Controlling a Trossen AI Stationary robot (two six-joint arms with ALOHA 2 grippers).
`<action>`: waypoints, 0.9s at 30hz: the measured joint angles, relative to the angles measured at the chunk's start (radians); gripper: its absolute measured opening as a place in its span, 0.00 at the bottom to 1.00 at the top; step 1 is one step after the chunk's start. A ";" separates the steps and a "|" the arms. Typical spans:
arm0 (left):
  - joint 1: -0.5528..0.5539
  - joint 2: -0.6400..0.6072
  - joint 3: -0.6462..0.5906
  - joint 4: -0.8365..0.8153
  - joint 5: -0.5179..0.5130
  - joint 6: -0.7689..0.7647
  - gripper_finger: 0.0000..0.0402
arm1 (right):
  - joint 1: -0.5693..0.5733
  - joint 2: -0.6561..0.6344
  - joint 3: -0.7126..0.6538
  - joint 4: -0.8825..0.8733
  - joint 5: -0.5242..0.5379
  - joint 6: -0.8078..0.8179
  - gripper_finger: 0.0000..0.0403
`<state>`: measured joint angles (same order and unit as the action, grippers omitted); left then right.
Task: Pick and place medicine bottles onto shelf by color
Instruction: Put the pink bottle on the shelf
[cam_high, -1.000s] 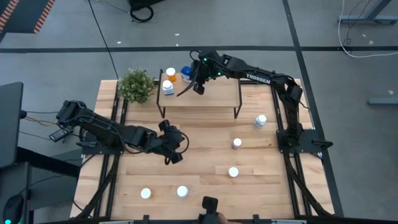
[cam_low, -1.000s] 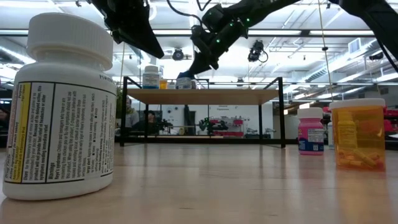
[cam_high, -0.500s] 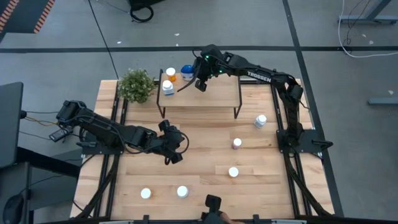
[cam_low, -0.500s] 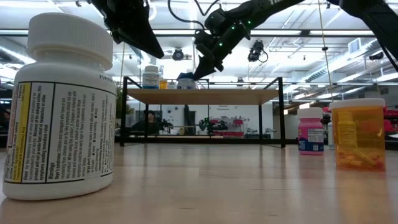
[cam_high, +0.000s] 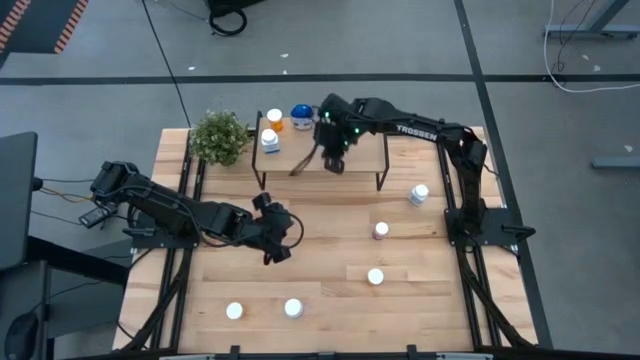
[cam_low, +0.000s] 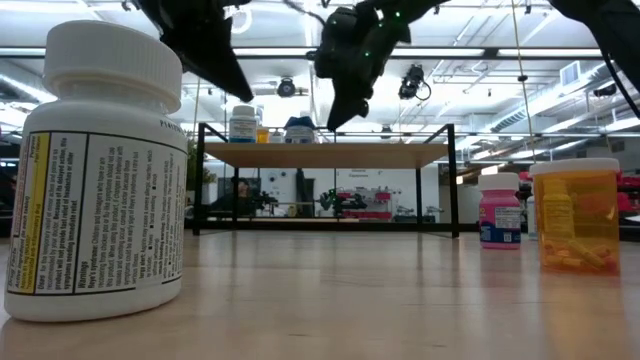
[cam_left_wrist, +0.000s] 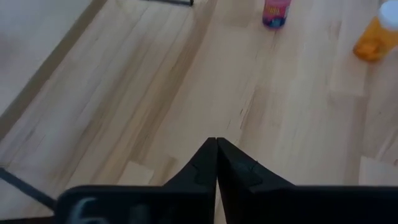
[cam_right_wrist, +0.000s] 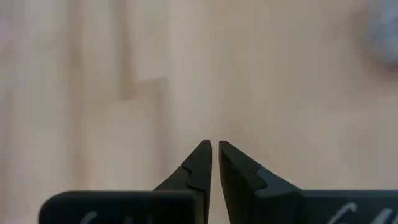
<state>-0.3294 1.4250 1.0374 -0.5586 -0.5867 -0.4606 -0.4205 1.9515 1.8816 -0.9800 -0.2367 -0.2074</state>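
Note:
The shelf (cam_high: 362, 160) stands at the table's far side. On its left end stand an orange bottle (cam_high: 274, 120), a bluish-white bottle (cam_high: 269, 140) and a wider blue-lidded bottle (cam_high: 300, 113); they also show in the low view (cam_low: 242, 122). My right gripper (cam_high: 337, 168) hangs above the shelf's middle, nearly shut, to the right of the blue-lidded bottle; its wrist view (cam_right_wrist: 215, 148) shows only blurred wood. My left gripper (cam_high: 268, 257) is shut and empty over the table's middle left (cam_left_wrist: 216, 144).
Several white-capped bottles stand on the table: one at the right (cam_high: 420, 193), two in the middle (cam_high: 381, 230) (cam_high: 375, 276), two near the front edge (cam_high: 293, 307) (cam_high: 234, 311). A pink bottle (cam_low: 500, 210) and an orange one (cam_low: 575, 215) show low. A potted plant (cam_high: 219, 137) stands left of the shelf.
My right gripper has drawn away from the blue-lidded bottle, going slightly down and toward the table's right and near edges over the shelf, and has tipped to point more steeply down. The blue-lidded bottle stays upright on the shelf.

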 joint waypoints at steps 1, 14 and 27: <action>-0.002 0.000 0.000 -0.013 0.008 0.000 0.02 | 0.018 -0.002 0.000 -0.028 -0.023 0.003 0.09; -0.089 -0.015 0.000 -0.131 0.076 -0.086 0.04 | 0.335 -0.007 0.000 -0.384 0.002 0.156 0.31; -0.168 -0.016 0.001 -0.127 0.062 -0.105 0.04 | 0.578 -0.040 -0.023 -0.559 0.220 0.453 0.57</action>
<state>-0.4976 1.4094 1.0382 -0.6853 -0.5251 -0.5659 0.1575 1.9112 1.8590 -1.5387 -0.0169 0.2453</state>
